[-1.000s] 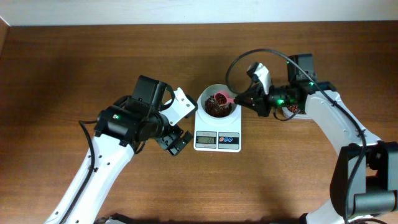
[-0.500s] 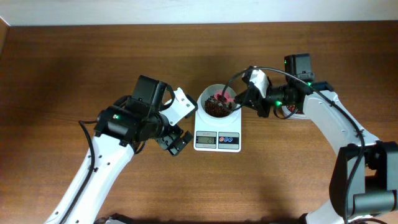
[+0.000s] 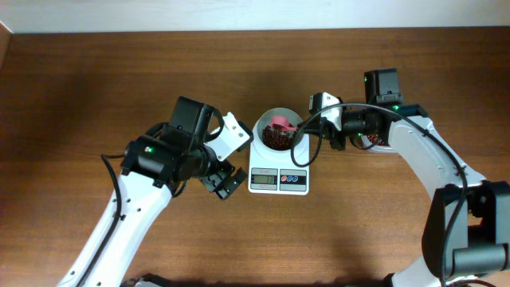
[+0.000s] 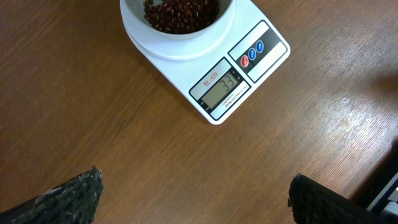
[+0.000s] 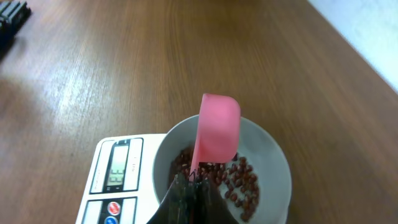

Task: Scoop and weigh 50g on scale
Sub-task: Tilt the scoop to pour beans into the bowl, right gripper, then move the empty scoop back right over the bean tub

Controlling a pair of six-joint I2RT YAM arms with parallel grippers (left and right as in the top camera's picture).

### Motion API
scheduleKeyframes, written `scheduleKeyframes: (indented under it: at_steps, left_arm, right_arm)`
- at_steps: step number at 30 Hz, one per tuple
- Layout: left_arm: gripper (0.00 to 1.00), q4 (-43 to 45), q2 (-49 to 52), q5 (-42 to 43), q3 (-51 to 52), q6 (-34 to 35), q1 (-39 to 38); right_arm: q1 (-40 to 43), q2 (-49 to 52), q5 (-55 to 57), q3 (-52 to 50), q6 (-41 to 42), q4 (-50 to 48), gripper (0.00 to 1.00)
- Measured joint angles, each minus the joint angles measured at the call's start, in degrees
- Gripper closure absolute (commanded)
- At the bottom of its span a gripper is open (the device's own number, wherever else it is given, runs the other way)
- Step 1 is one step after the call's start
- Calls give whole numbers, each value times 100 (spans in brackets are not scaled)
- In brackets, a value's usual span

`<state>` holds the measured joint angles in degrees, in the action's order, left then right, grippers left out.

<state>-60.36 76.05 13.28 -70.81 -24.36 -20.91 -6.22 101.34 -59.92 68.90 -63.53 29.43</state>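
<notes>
Heap of small dark red-brown beans (image 4: 181, 12) in round white bowl (image 5: 273, 168) atop small white digital scale (image 4: 219, 87), mid brown wooden desk (image 3: 80, 96). Right jaws pinch pink plastic scoop (image 5: 219, 127), tipped over bowl. Left jaws spread wide, beside scale.

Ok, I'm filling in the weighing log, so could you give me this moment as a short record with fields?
scale: carries a white bowl, display shows digits
bowl: holds a shallow layer of beans
scoop: pink, tilted steeply over the bowl
right gripper: shut on the scoop's handle
left gripper: open, holding nothing, beside the scale
likely stage: tipping beans into the bowl
</notes>
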Motion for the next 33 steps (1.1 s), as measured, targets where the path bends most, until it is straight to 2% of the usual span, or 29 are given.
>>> scheduleKeyframes:
  at_steps: [6, 20, 26, 33]
  left_arm:
    - [1, 0, 0, 0, 0, 0, 0]
    - [1, 0, 0, 0, 0, 0, 0]
    - [1, 0, 0, -2, 0, 0, 0]
    - [1, 0, 0, 0, 0, 0, 0]
  right_arm:
    - [0, 0, -85, -2, -837, -83, 96]
    - [0, 0, -105, -15, -1126, -636, 96]
    - [177, -48, -323, -13, -210, -632, 96]
    - [1093, -636, -1067, 48, 970, -649, 96]
